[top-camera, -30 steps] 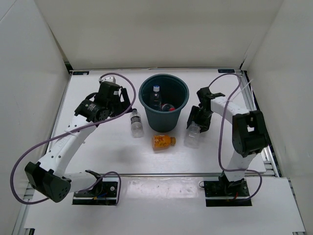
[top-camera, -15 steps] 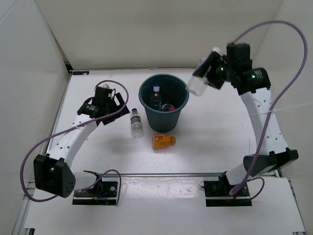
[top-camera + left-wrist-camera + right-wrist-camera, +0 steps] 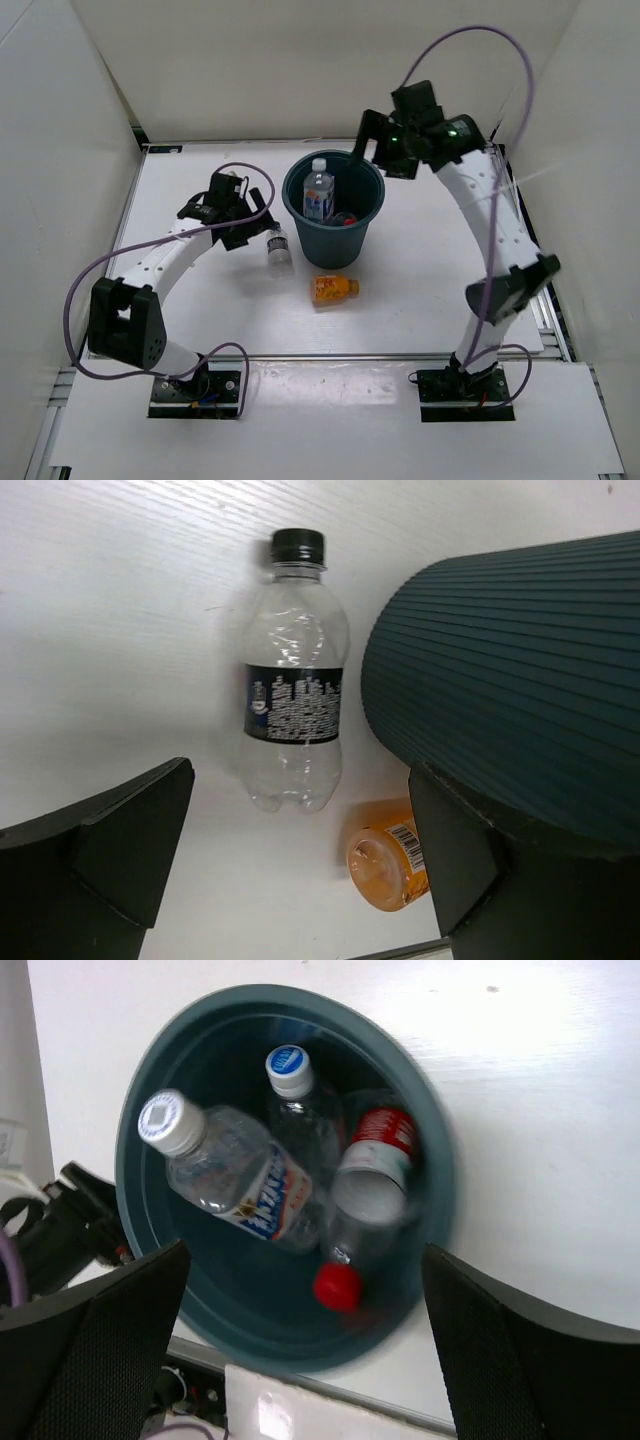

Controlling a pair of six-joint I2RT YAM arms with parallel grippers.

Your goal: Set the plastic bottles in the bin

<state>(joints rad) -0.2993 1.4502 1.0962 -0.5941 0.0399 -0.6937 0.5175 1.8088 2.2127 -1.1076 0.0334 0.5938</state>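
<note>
Below the spread, empty right jaws: the bin (image 3: 140,1160), holding a blue-white-labelled bottle (image 3: 235,1185), a blue-capped bottle (image 3: 300,1110) and a red-labelled bottle (image 3: 370,1175). Ahead of the equally spread left jaws, flat on the bench (image 3: 120,630): the dark-labelled bottle (image 3: 295,705), untouched, with the orange bottle (image 3: 390,855) just beside the right-hand jaw.
</note>
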